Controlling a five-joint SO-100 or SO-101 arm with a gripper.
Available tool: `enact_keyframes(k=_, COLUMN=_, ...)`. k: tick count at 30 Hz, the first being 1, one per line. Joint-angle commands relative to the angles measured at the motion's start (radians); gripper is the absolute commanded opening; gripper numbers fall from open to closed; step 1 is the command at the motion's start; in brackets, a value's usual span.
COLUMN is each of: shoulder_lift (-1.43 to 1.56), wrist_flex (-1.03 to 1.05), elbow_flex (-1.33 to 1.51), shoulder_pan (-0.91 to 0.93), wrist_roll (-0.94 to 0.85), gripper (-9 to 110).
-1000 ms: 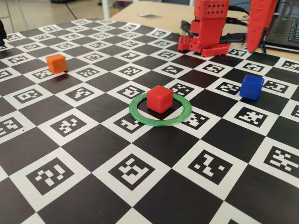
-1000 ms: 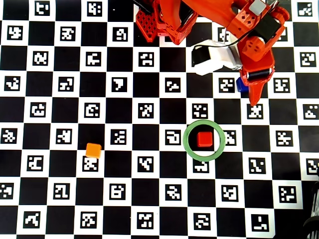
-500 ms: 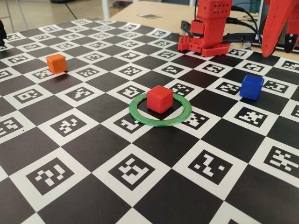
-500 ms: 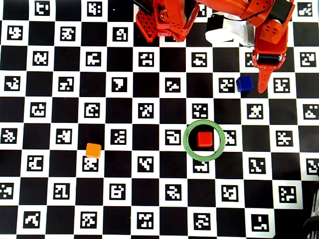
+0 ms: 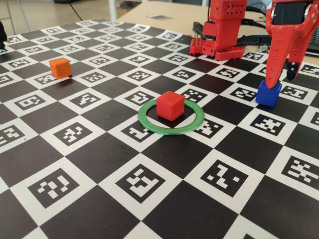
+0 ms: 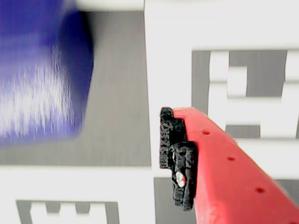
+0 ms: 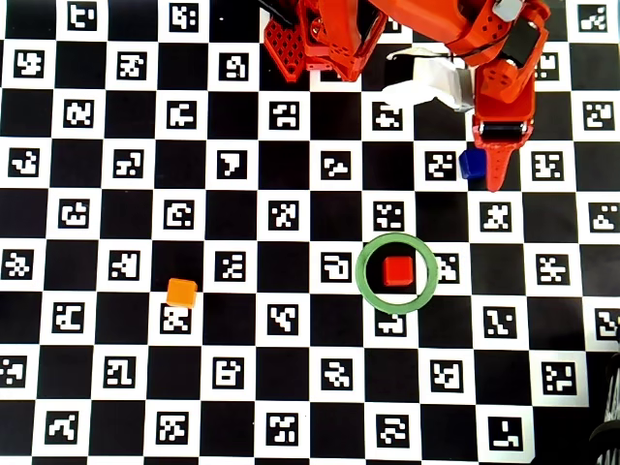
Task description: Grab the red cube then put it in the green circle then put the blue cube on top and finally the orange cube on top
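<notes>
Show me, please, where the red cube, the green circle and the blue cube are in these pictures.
red cube (image 5: 170,105), fixed view, front face.
green circle (image 5: 149,123), fixed view, left part of the ring.
blue cube (image 5: 267,97), fixed view, front face, below the fingertips.

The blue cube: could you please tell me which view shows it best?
The fixed view: the blue cube is sharp, with only its top meeting the hand. In the overhead view the arm hides most of it. The wrist view shows only a blurred, cropped part.
</notes>
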Motion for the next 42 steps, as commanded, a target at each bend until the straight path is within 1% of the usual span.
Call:
enact_keyframes(k=1, shoulder_lift=0.002, wrist_flex=-0.048, elbow_flex=0.002, shoulder_pan=0.017, wrist_roll=-0.048, gripper=44)
enact_keyframes(k=11, shoulder_lift=-0.041, wrist_flex=-0.092, elbow_flex=0.008, shoulder_pan=0.072, wrist_roll=-0.114, gripper=43)
enact_keyframes(k=29, shoulder_lift=-0.044, wrist_flex=-0.087, elbow_flex=0.031, shoulder_pan=0.08, wrist_roll=-0.179, gripper=43)
enact_keyframes(k=42, shoulder_lift=-0.051, wrist_flex=-0.063, elbow_flex=0.012, shoulder_pan=0.084, wrist_roll=-0.333, gripper=42)
